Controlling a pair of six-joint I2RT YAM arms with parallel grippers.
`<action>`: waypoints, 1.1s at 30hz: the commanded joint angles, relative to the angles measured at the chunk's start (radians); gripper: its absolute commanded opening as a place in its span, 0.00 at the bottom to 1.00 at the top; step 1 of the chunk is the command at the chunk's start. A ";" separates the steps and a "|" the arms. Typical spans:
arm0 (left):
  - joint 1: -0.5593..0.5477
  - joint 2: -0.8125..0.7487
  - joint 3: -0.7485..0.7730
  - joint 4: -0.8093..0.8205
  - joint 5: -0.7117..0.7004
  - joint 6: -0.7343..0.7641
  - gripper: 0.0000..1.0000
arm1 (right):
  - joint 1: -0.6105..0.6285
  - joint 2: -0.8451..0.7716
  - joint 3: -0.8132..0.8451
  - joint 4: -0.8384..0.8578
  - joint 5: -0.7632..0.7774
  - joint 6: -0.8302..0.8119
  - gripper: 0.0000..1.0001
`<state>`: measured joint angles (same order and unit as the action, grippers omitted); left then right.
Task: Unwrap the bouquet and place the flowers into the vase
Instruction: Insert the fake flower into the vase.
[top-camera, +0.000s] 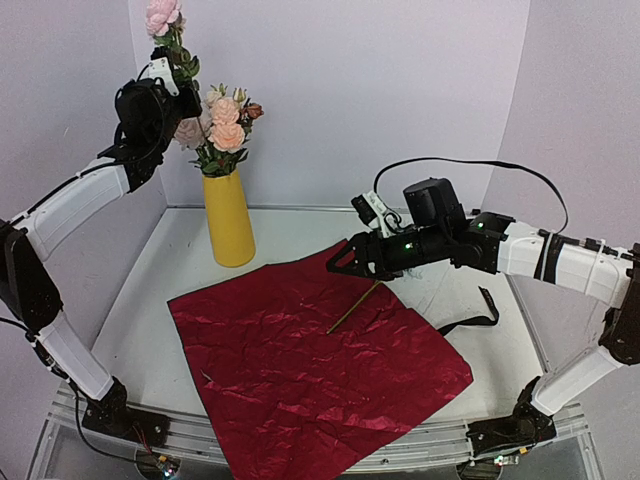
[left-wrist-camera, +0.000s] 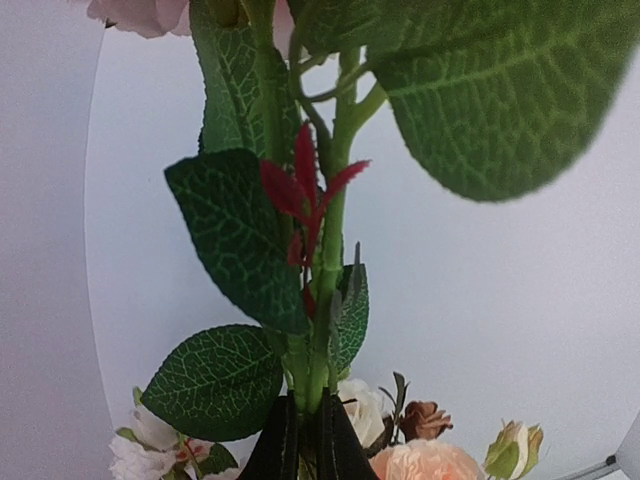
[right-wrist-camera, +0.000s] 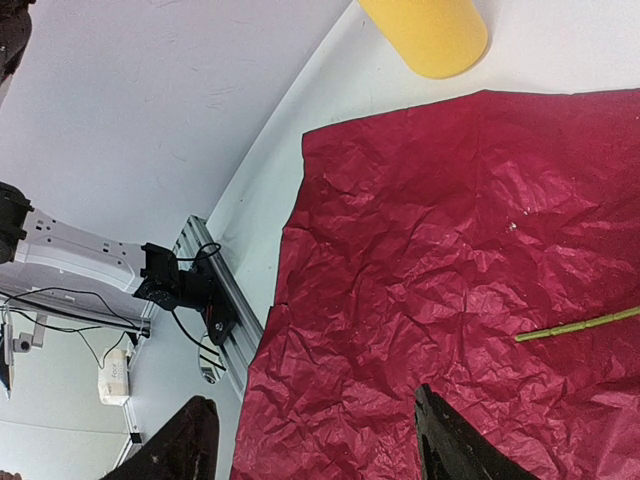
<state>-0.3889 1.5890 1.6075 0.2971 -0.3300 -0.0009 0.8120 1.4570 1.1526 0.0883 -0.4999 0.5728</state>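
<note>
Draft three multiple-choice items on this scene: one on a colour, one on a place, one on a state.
1. What colour is the vase?
A) white B) yellow C) blue

2. Where does the loose green stem lie?
A) on top of the red paper B) inside the vase C) hidden under the paper

3. How is the left tool?
A) open, holding nothing B) shut on the paper C) shut on a flower stem

Answers:
1 B: its body is plain yellow.
2 A: it lies exposed across the crinkled sheet.
3 C: its jaws close on the leafy stem in the left wrist view.
</note>
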 joint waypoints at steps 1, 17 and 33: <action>0.004 -0.026 -0.068 0.036 0.037 -0.001 0.00 | -0.004 0.001 0.025 -0.001 -0.007 -0.002 0.68; 0.003 -0.049 -0.260 0.036 0.046 -0.034 0.08 | -0.010 0.009 0.039 -0.004 -0.015 -0.013 0.68; 0.004 -0.231 -0.486 0.026 0.041 -0.152 0.45 | -0.010 0.011 0.025 -0.002 -0.024 0.000 0.67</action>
<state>-0.3889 1.4287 1.1827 0.2974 -0.2840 -0.1004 0.8074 1.4570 1.1530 0.0837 -0.5045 0.5739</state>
